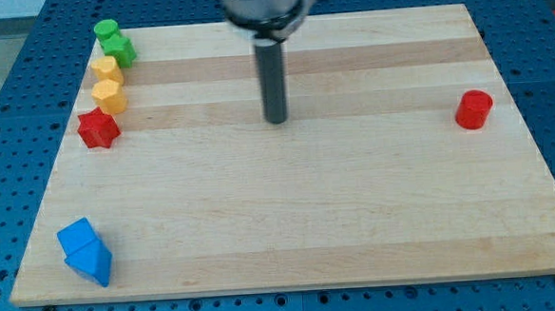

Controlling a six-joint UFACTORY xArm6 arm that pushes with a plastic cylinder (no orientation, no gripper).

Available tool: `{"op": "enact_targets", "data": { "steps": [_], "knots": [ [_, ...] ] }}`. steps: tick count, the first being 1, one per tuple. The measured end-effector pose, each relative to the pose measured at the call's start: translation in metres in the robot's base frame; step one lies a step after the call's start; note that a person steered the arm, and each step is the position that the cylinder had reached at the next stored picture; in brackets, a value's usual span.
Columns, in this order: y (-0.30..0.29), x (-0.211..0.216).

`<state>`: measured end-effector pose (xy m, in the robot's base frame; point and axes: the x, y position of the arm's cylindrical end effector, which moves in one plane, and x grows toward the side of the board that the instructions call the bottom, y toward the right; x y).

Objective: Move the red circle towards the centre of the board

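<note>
Jaws: none, only my tip, bare and touching 0 blocks, a little above the board's centre at mid-width. Red circle sits well apart, beside the right edge.

Thing: red circle
Look: short red cylinder, plain flat round top
Pose: upright on its flat base
Place: on the desk, at about 3 o'clock from the desk's middle, close to the right edge
Contact: standing alone, nothing touching it
</note>
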<state>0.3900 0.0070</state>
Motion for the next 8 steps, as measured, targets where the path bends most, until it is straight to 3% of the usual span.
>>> {"op": "enact_targets", "data": {
  "steps": [2, 4, 6, 8],
  "knots": [
    [0.144, -0.028],
    [0.291, -0.016],
    [0.301, 0.000],
    [0.259, 0.027]
  ]
}}
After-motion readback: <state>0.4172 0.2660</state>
